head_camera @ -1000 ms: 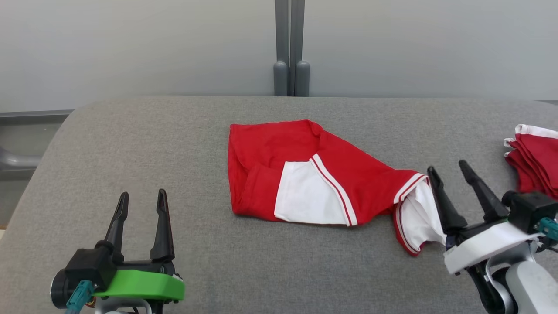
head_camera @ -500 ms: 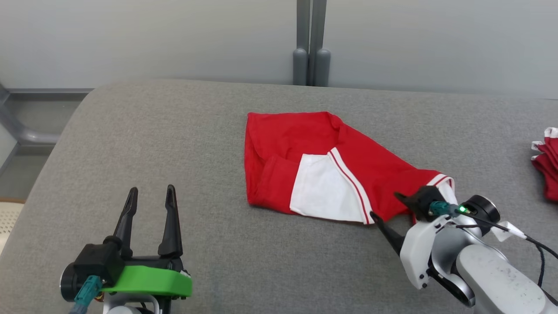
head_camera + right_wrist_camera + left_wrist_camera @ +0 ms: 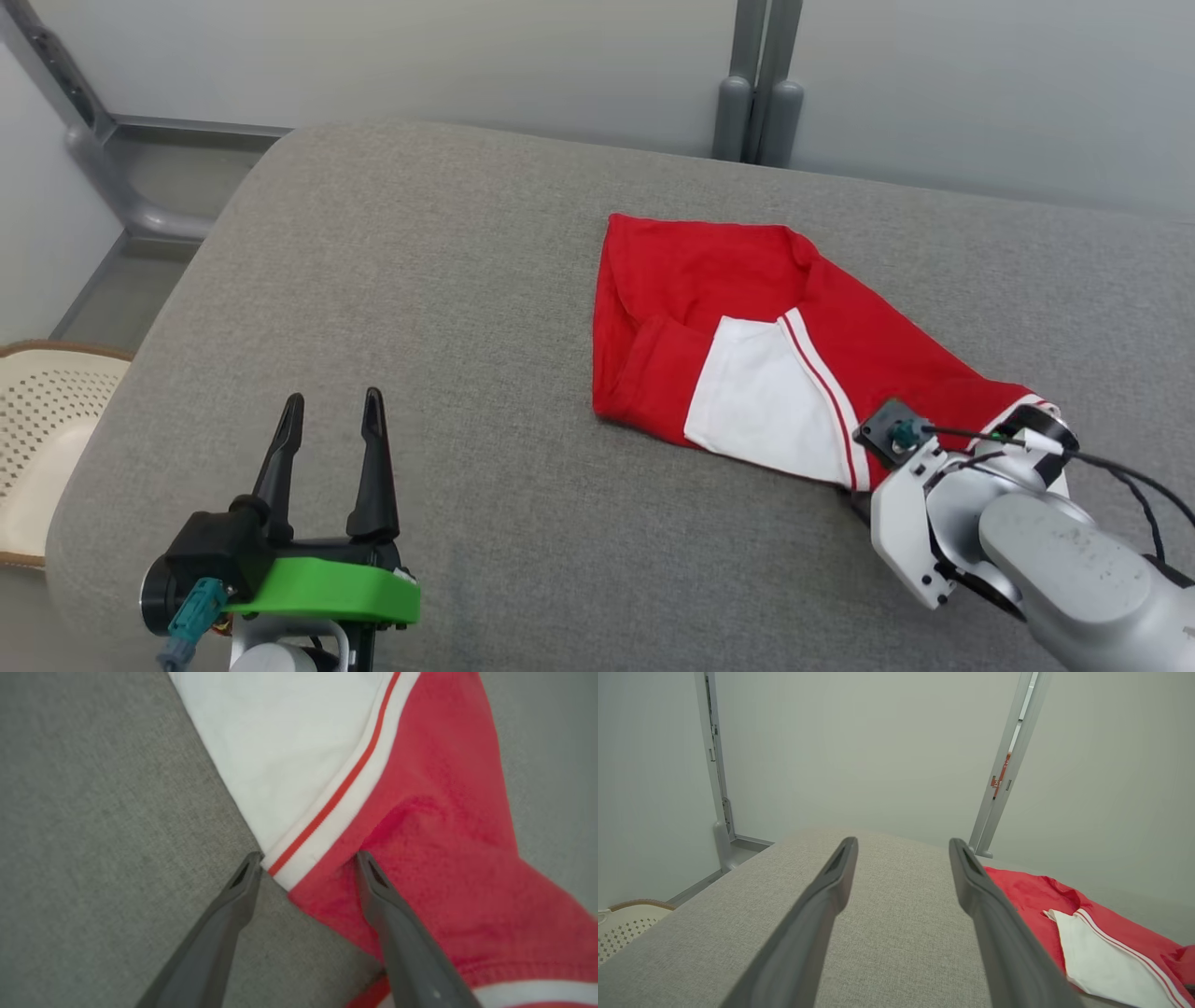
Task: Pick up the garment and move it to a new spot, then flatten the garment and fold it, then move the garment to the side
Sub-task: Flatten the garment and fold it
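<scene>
Right fingers (image 3: 219,933): spread, straddling shirt (image 3: 434,835) at its striped corner.
Risk: pinching one layer could drag shirt bunched.

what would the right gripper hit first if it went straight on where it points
Most likely the garment: the right gripper points down at its striped edge, jaws open either side of it.

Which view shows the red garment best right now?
The head view: nearly all of the garment shows, lying on the grey surface. The right wrist view gives a close patch of striped edge between the open fingers of the right gripper; the left wrist view catches part at its right edge.
</scene>
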Motion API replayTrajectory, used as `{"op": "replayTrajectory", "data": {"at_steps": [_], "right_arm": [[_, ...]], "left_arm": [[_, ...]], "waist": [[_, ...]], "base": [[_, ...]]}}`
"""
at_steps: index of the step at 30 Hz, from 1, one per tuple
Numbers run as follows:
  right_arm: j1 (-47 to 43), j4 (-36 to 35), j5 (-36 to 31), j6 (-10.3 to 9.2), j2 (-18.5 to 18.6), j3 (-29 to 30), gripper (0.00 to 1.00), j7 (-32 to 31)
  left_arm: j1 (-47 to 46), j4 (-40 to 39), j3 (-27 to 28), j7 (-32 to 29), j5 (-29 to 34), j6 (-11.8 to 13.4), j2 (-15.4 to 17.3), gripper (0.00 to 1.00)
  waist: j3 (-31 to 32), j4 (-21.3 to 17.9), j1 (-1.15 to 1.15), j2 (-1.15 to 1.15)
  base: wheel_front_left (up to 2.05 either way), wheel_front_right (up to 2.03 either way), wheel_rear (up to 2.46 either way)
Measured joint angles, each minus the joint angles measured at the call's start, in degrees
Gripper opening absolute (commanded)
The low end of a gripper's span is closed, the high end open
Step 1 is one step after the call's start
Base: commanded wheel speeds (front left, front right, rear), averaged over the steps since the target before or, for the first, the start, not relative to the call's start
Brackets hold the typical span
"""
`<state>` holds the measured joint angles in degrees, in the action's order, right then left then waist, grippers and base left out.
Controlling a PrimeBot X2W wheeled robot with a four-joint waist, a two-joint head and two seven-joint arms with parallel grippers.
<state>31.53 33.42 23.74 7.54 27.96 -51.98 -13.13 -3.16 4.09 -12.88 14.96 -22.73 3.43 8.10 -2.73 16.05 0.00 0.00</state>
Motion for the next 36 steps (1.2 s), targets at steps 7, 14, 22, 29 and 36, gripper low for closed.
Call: {"op": "replayTrajectory", "data": {"at_steps": [7,14,22,29,36], "right_arm": [[3.7,4.0,2.3,0.00,-0.2,-1.4,0.00,5.4],[7.0,5.2,6.4,0.00,-0.2,3.5,0.00,10.2],[15.2,6.6,12.6,0.00,3.9,12.6,0.00,11.9],[25.2,10.8,15.2,0.00,10.3,18.3,0.00,12.1],[31.2,20.2,16.9,-0.01,10.9,21.7,1.00,14.4]], "left_arm": [[-0.1,0.0,0.6,0.0,0.0,-0.1,0.0,1.00],[0.0,-0.3,0.9,0.1,0.2,-0.1,0.0,1.00],[-2.6,-1.7,-0.1,0.1,1.0,-0.4,-0.3,1.00],[-6.8,-2.5,-1.0,0.1,2.2,-0.4,-1.1,1.00],[-9.3,-1.8,-1.6,0.1,2.7,-1.0,-2.3,1.00]], "waist": [[-0.2,1.1,0.00,0.00],[-0.6,0.3,0.00,0.00],[-5.3,-0.4,0.00,0.00],[-12.9,-0.2,0.00,0.00],[-19.8,0.6,0.00,0.00]], "base": [[0.00,0.00,0.00],[0.00,0.00,0.00],[0.00,0.00,0.00],[0.00,0.00,0.00],[0.00,0.00,0.00]]}}
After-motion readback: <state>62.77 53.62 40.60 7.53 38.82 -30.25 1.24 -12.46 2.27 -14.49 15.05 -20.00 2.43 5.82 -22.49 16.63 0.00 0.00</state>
